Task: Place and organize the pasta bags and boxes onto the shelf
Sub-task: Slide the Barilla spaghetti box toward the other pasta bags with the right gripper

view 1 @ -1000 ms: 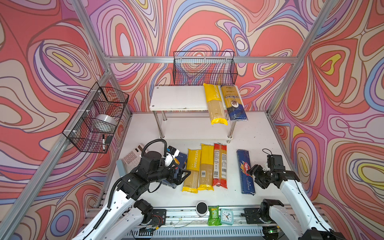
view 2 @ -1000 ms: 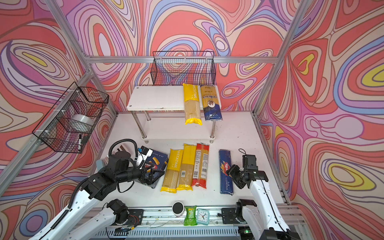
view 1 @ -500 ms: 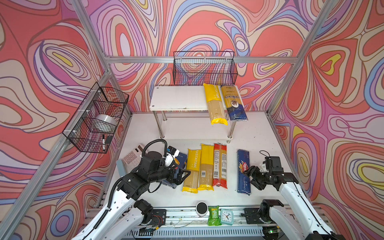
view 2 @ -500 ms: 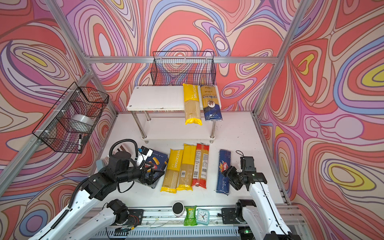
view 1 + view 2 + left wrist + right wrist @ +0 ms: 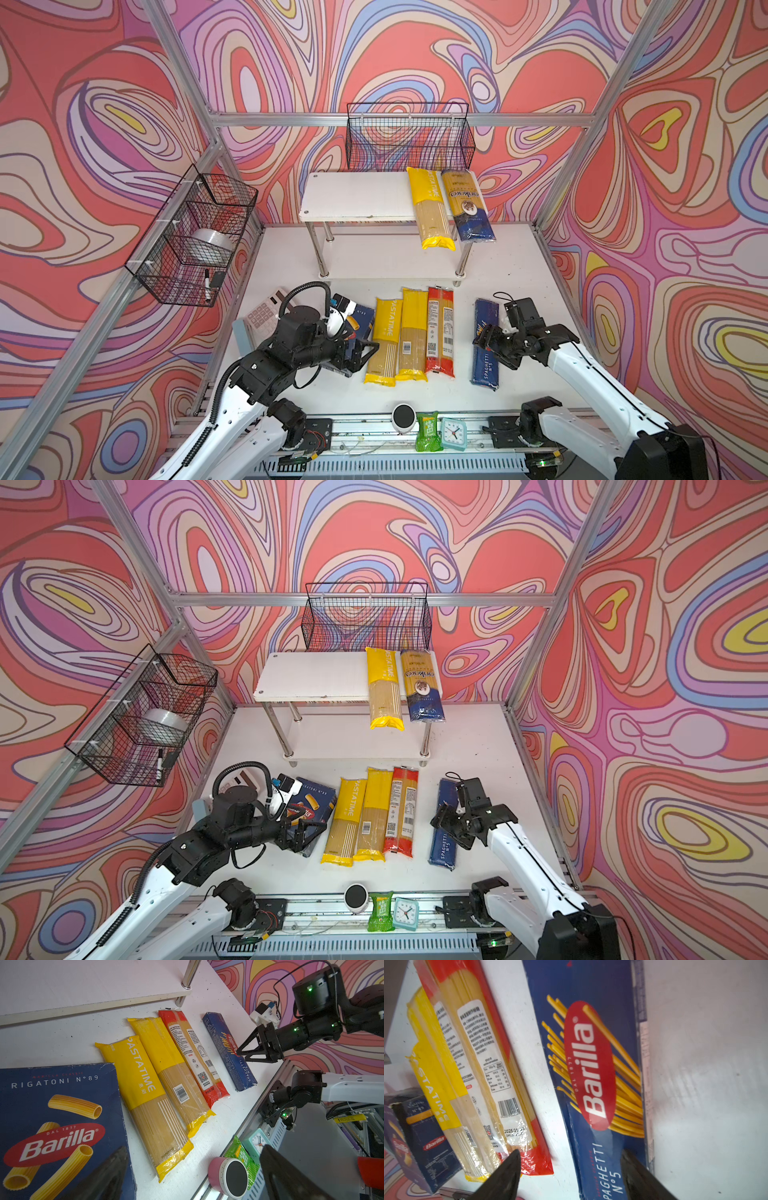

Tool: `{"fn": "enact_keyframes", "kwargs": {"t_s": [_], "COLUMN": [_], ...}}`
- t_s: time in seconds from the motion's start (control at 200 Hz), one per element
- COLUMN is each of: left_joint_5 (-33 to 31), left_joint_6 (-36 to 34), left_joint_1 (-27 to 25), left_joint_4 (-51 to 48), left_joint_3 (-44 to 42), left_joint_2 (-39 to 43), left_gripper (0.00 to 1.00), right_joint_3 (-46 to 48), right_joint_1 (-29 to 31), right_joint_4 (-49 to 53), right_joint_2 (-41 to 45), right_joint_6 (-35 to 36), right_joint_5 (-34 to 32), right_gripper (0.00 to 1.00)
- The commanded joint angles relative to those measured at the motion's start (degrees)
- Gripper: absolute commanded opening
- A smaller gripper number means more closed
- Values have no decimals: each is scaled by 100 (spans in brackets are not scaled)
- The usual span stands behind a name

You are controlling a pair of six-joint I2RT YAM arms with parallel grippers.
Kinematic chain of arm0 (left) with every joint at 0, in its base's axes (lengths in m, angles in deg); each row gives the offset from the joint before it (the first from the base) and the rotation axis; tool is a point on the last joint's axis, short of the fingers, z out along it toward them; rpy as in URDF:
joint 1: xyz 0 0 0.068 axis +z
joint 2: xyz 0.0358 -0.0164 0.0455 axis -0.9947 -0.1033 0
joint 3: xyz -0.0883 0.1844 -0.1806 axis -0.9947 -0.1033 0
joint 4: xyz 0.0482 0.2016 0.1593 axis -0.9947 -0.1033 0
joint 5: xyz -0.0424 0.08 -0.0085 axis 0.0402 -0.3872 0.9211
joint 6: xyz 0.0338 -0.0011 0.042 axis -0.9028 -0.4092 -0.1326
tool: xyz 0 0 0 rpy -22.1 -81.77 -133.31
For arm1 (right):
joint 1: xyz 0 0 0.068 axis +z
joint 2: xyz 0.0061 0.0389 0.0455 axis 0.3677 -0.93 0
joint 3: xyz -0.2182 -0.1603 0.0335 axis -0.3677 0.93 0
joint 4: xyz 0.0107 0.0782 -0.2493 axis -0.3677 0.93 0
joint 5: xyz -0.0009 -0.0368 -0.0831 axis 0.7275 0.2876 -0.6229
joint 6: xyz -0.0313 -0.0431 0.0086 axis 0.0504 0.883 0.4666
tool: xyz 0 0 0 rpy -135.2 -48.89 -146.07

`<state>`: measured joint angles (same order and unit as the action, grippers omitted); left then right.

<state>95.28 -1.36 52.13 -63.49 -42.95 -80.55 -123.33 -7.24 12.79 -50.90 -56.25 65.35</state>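
Note:
The narrow spaghetti box [image 5: 482, 370] lies flat at the table's right. My right gripper [image 5: 482, 341] hovers open over its middle; one fingertip [image 5: 508, 1169] is above the red-ended bag's corner and the second is above the box's far edge. The rigatoni box [image 5: 313, 802] lies at the left, with my left gripper [image 5: 309, 833] wide open at its near corner, holding nothing. Two yellow-ended bags [image 5: 386, 332] and a red-ended bag [image 5: 440, 332] lie side by side between the boxes. On the white shelf [image 5: 357, 195], a yellow bag [image 5: 430, 212] and a gold and blue bag [image 5: 465, 203] overhang the top board.
Black wire baskets hang on the back wall [image 5: 409, 137] and the left wall [image 5: 195, 237]. A calculator [image 5: 264, 311] lies behind my left arm. A pink speaker [image 5: 404, 415], a green packet [image 5: 428, 432] and a small clock [image 5: 453, 432] line the front rail.
My right gripper has moved left over the spaghetti box and its jaws have widened. The box's near end has shifted slightly left. The left arm has not moved.

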Motion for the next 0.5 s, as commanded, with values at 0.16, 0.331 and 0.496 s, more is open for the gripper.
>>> {"fn": "enact_keyframes", "kwargs": {"t_s": [0.16, 0.331, 0.496], "left_joint_5": [91, 170, 188], "left_joint_6": [-242, -278, -285], "left_joint_1": [-22, -22, -22], "left_joint_4": [-391, -269, -254], "left_joint_3": [192, 104, 128], "left_joint_2": [3, -71, -251], "left_gripper": [100, 100, 100], "right_joint_3": [-475, -367, -268], "right_joint_1": [433, 474, 545], "right_joint_4": [736, 576, 237], "right_joint_2": [-347, -425, -635], "right_joint_6": [-343, -383, -298], "right_joint_5": [-1512, -1713, -1738], "right_gripper": [78, 84, 89]}}
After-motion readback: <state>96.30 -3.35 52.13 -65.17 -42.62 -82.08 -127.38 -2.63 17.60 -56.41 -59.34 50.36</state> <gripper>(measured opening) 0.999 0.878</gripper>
